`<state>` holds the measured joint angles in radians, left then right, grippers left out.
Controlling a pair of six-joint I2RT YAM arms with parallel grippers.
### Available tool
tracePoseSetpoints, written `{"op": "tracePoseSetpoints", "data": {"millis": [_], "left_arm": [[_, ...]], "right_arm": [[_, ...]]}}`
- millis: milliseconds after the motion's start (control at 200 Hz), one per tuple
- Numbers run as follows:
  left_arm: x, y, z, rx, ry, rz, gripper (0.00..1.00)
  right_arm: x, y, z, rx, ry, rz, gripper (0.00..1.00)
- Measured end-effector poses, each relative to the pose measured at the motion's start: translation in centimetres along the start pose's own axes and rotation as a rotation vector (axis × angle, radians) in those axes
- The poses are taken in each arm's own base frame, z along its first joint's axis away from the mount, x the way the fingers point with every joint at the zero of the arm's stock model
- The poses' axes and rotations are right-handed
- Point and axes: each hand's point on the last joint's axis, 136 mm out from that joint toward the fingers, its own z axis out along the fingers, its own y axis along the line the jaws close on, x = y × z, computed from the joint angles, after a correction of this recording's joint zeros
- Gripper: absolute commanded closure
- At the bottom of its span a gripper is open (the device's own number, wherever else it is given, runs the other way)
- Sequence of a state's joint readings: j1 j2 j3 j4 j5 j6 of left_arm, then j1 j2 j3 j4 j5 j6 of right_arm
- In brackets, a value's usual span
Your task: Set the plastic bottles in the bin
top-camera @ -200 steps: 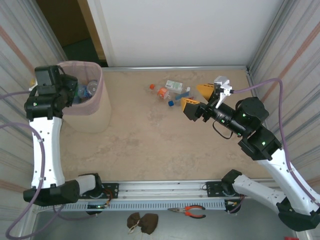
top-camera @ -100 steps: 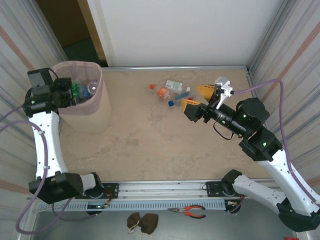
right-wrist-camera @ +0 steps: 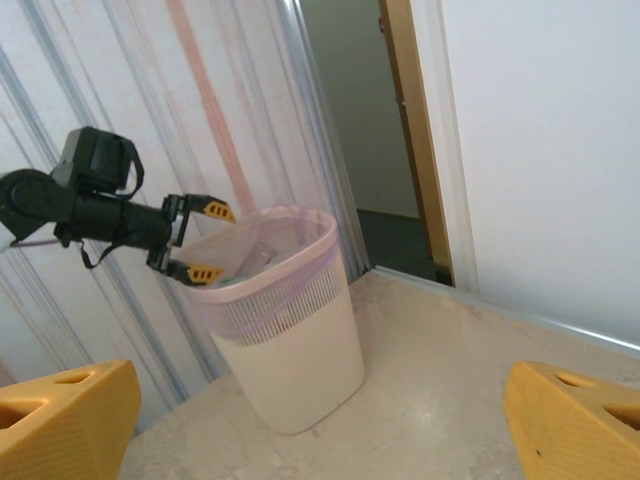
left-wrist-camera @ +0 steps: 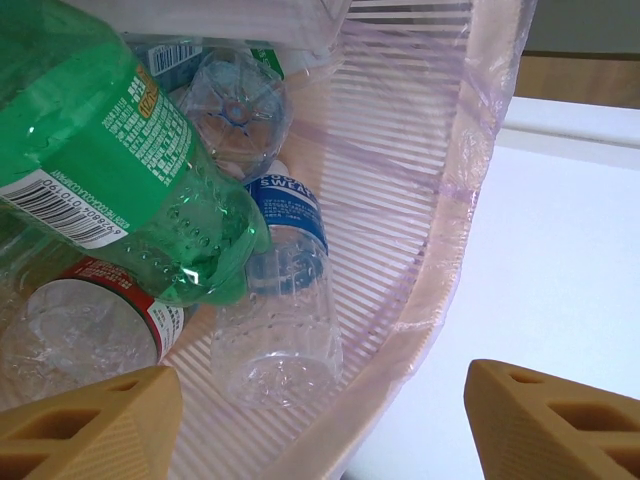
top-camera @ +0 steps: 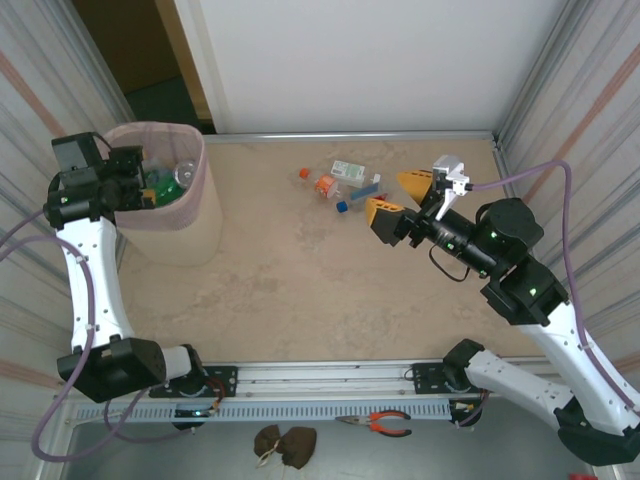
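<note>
back wall: plain white panel point(top-camera: 380, 65), straight out past the right gripper point(top-camera: 386, 192) jaws
side walls: ribbed pale sheeting point(top-camera: 590, 90) with a pinkish stripe, off to the outer side of each set of jaws
doorway: wood-framed gap point(right-wrist-camera: 410, 130), dark inside, out beyond the left gripper point(top-camera: 150, 187) jaws
tabletop: beige marbled surface point(top-camera: 300, 290) spread under both sets of jaws
light: soft and even, pretty flat

One pink bin point(top-camera: 190, 235), with at least four bottles point(left-wrist-camera: 100, 150) inside: one green, three clear. There's one little heap point(top-camera: 340, 180) of more on the counter point(top-camera: 300, 290), too jumbled to count, plus one pair of pliers point(top-camera: 378, 423).
</note>
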<state>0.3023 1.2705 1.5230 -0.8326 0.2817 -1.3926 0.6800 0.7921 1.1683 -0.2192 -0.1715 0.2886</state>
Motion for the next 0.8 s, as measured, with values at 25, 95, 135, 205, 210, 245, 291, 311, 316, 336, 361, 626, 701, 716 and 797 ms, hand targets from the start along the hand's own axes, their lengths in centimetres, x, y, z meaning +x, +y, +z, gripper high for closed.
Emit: {"op": "tracePoseSetpoints", "data": {"millis": [25, 95, 135, 205, 210, 245, 291, 311, 316, 336, 361, 626, 701, 716, 797], "left_arm": [[0.0, 0.0, 0.0, 0.001, 0.002, 0.000, 0.27], [0.1, -0.1, -0.1, 0.005, 0.007, 0.001, 0.28], [0.2, -0.2, -0.2, 0.010, 0.010, 0.003, 0.29], [0.3, -0.8, -0.5, 0.028, 0.010, 0.019, 0.29], [0.3, -0.9, -0.6, 0.029, 0.009, 0.020, 0.29], [0.3, -1.4, -0.8, 0.046, 0.008, 0.035, 0.30], [0.4, -2.2, -1.2, 0.073, 0.010, 0.058, 0.31], [0.4, -2.6, -1.4, 0.085, 0.012, 0.069, 0.31], [0.5, -2.7, -1.5, 0.089, 0.012, 0.073, 0.31], [0.5, -3.0, -1.6, 0.098, 0.015, 0.083, 0.31], [0.7, -3.4, -1.8, 0.112, 0.018, 0.097, 0.32], [3.9, -7.4, -2.6, 0.260, 0.074, 0.366, 0.31], [5.9, -8.3, -2.7, 0.308, 0.110, 0.466, 0.32], [6.3, -8.4, -2.7, 0.317, 0.116, 0.485, 0.32], [8.2, -9.3, -3.0, 0.370, 0.138, 0.599, 0.32]], "right_arm": [[0.0, 0.0, 0.0, 0.000, -0.001, 0.000, 0.08], [-0.1, 0.1, -0.2, -0.001, -0.004, -0.001, 0.08], [-0.2, 0.1, -0.2, -0.001, -0.006, -0.001, 0.08], [-0.2, 0.0, -0.3, 0.002, -0.007, -0.001, 0.08], [-0.2, 0.0, -0.3, 0.002, -0.007, -0.001, 0.08], [-0.2, 0.0, -0.3, 0.005, -0.009, -0.002, 0.08], [-0.2, -0.1, -0.3, 0.010, -0.009, -0.001, 0.08], [-0.2, -0.1, -0.3, 0.010, -0.008, -0.001, 0.08], [-0.2, -0.1, -0.3, 0.011, -0.007, -0.001, 0.08], [-0.2, -0.2, -0.3, 0.014, -0.007, -0.001, 0.08], [-0.1, -0.2, -0.3, 0.015, -0.006, -0.001, 0.08], [0.5, -0.9, 0.3, 0.043, 0.015, 0.004, 0.08], [1.0, -1.4, 0.8, 0.061, 0.033, 0.007, 0.08], [1.2, -1.5, 0.9, 0.065, 0.038, 0.008, 0.08], [2.1, -2.5, 1.5, 0.104, 0.071, 0.013, 0.08]]}}
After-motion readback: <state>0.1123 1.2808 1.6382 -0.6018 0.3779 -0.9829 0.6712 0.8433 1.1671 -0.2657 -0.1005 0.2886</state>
